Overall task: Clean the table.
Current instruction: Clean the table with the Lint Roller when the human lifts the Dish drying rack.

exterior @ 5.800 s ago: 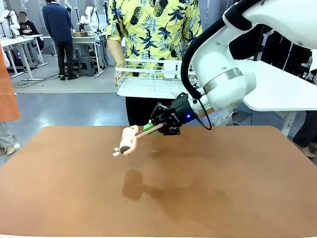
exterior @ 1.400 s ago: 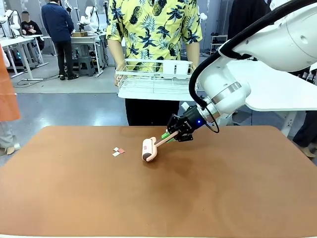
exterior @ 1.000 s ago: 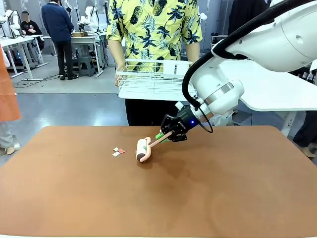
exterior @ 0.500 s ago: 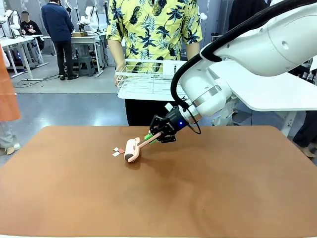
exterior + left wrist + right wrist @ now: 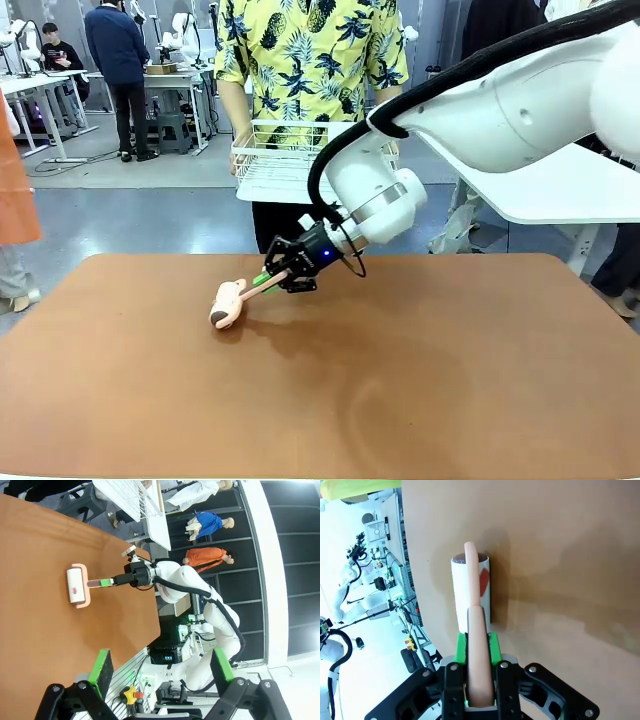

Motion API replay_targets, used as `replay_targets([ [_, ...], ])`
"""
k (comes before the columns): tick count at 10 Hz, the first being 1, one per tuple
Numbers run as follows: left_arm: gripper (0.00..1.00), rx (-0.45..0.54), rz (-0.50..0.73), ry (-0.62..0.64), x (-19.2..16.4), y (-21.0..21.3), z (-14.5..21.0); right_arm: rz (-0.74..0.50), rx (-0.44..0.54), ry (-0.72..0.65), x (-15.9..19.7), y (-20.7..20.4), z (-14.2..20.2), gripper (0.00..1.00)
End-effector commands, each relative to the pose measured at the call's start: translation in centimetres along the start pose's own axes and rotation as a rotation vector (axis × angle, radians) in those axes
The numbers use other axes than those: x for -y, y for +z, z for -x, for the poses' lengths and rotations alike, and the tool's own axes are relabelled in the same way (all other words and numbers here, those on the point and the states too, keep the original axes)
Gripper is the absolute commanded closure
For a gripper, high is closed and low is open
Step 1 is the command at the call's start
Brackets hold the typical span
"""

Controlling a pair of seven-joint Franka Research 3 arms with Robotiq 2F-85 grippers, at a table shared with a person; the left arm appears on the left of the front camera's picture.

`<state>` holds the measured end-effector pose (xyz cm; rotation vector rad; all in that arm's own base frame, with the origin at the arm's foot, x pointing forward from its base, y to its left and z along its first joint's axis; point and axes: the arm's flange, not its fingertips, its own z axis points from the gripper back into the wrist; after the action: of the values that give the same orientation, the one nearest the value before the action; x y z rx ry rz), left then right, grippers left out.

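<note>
Cleaning in progress: the right gripper point(image 5: 264, 281) clamps its green pads point(image 5: 461, 647) on the pink handle of a lint roller point(image 5: 228, 303). The roll lies pressed on the reddish-brown counter point(image 5: 450, 380), just ahead of the fingertips and below them. The sweeping step appears to be in hand, as a red scrap point(image 5: 484, 580) clings to the roll's sticky sheet. The next move likely calls for steady downward pressure and a straight pass over the counter beyond the roll, handle kept low. The left gripper point(image 5: 162, 672) hangs well back from the roller, jaws wide apart and empty. No brand, label or writing is legible.
</note>
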<state>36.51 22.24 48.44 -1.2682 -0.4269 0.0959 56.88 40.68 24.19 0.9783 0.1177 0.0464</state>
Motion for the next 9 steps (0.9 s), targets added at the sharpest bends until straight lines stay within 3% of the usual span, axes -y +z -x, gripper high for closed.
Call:
replay_targets([
  [1, 0.00, 0.006, 0.010, -0.007, 0.2, 0.3, 0.1, 0.085, -0.110, -0.027, 1.1, -4.5, 1.6, 0.79],
  [5, 0.00, 0.006, 0.010, -0.007, 0.2, 0.3, 0.1, 0.055, -0.103, 0.005, -1.4, -6.0, 1.4, 0.79],
  [9, 0.00, 0.006, 0.010, -0.007, 0.2, 0.3, 0.1, -0.032, -0.096, 0.040, -3.6, -0.8, 1.0, 0.79],
])
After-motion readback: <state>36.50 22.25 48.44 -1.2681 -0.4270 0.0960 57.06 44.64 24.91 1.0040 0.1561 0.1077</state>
